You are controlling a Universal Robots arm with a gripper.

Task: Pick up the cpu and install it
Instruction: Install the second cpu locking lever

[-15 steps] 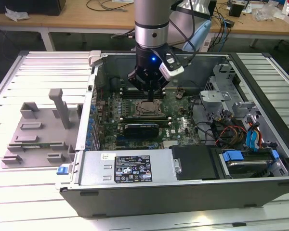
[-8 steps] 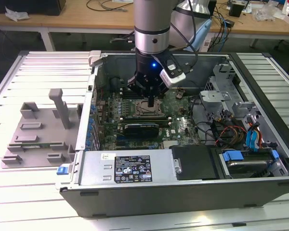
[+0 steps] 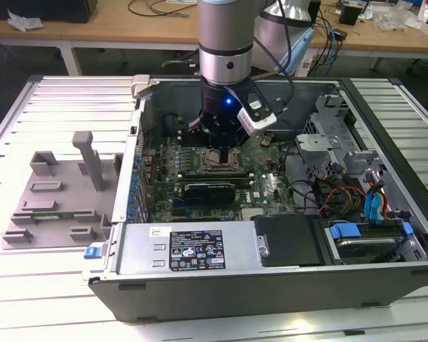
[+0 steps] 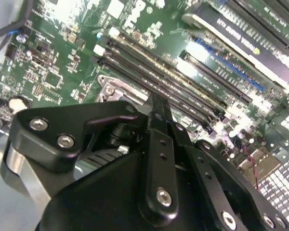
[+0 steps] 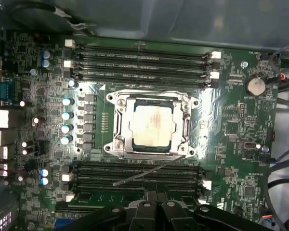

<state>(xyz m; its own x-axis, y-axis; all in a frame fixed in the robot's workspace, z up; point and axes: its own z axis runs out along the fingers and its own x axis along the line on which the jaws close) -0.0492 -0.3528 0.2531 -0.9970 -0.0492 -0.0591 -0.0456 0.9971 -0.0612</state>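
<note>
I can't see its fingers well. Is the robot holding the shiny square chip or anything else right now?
It isn't holding the cpu: in the first wrist view that sits in the socket on the motherboard, apart from the gripper. Its fingers pinch nothing else either.

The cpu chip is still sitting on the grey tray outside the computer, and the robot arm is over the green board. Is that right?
Not quite. In the first wrist view the cpu already lies inside the metal-framed socket on the green board, not on the grey tray. The rest holds: in the exterior view the arm is over that board.
</note>
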